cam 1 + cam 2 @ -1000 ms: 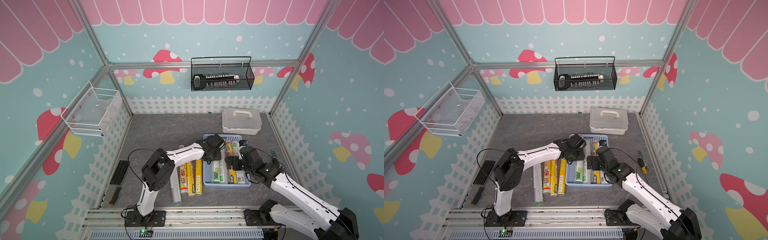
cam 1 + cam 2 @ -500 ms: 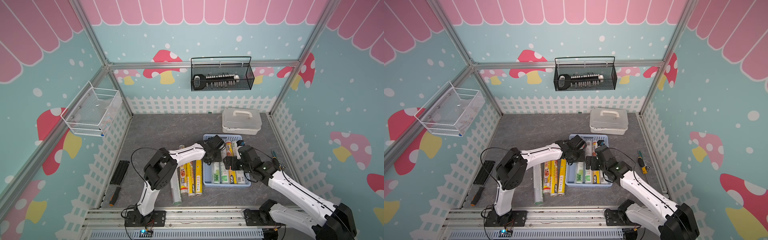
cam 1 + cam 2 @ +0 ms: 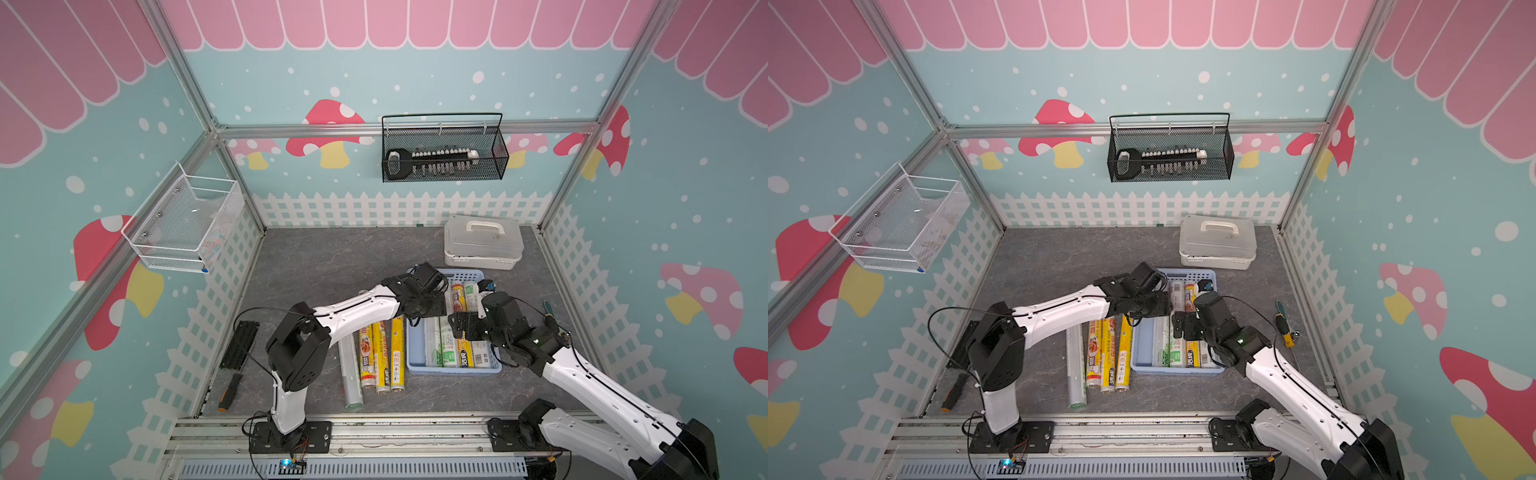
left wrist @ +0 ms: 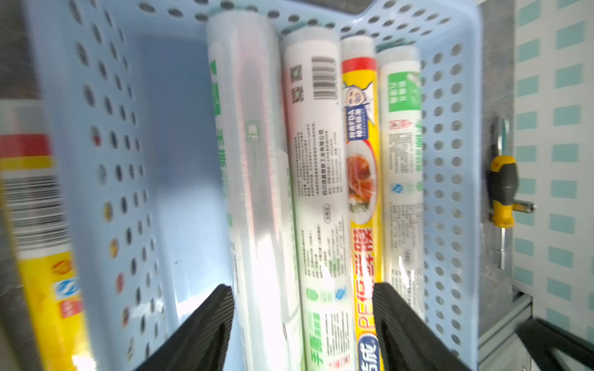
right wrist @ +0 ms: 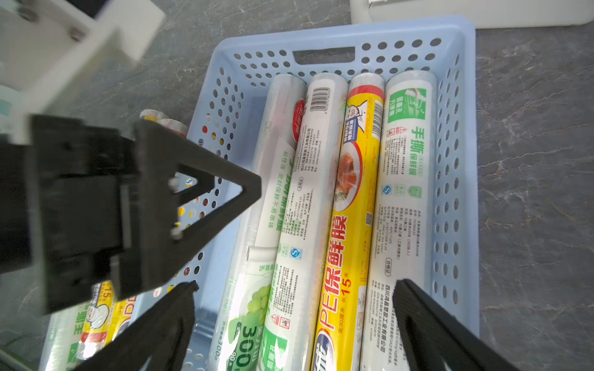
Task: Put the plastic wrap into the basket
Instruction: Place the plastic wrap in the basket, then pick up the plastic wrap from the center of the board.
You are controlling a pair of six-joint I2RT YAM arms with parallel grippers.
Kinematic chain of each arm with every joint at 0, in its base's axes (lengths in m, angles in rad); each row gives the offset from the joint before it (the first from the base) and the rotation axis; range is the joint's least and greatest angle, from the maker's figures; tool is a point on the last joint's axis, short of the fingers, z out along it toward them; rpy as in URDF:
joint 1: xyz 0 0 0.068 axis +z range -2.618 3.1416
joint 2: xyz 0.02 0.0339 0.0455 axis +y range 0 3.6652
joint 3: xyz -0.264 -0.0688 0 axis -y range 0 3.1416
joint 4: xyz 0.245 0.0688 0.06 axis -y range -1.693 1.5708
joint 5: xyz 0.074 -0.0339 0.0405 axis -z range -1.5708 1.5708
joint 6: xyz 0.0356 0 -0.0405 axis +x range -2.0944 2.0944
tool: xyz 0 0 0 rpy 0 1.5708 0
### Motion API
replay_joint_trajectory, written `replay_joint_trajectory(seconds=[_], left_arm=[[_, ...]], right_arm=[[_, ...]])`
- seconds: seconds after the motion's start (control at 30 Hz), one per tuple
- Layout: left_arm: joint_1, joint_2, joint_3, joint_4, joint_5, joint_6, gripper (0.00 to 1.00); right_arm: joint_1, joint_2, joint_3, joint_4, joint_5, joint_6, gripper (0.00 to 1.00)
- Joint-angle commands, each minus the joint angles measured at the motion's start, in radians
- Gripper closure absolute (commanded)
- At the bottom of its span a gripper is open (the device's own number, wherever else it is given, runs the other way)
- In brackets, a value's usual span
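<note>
Cannot see parts of the basket and its rolls in both top views, covered by the left arm and right arm. Cannot read the blurred, cut-off yellow roll; perhaps a barcode on it.

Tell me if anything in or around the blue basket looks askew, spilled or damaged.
Nothing stands out. Four plastic wrap rolls lie side by side in the basket, and four loose rolls lie parallel on the table beside it; none looks torn.

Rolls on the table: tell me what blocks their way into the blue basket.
Nothing lies between the four rolls on the table and the basket except its low side wall; a bare strip inside is free. The left gripper, open, hangs over the rolls in the basket, beside that strip.
</note>
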Motion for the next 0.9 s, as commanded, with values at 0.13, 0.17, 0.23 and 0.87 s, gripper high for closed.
replay_joint_trajectory(seconds=[0.13,0.17,0.23,0.87], left_arm=[[0.019,-0.321,-0.232,0.113,-0.256,0.081,0.25],[0.026,-0.367,-0.27,0.116,-0.296,0.086,0.23],[0.04,-0.456,-0.346,0.124,-0.391,0.085,0.14],[0.394,-1.039,-0.933,0.113,-0.195,0.043,0.01]], right_arm=[[-0.006,-0.019,0.021,0.148,-0.196,-0.046,0.03],[-0.005,-0.004,0.031,0.175,-0.244,-0.048,0.04],[-0.001,0.044,0.054,0.21,-0.329,-0.044,0.06],[0.314,0.529,0.406,0.18,-0.246,-0.152,0.08]])
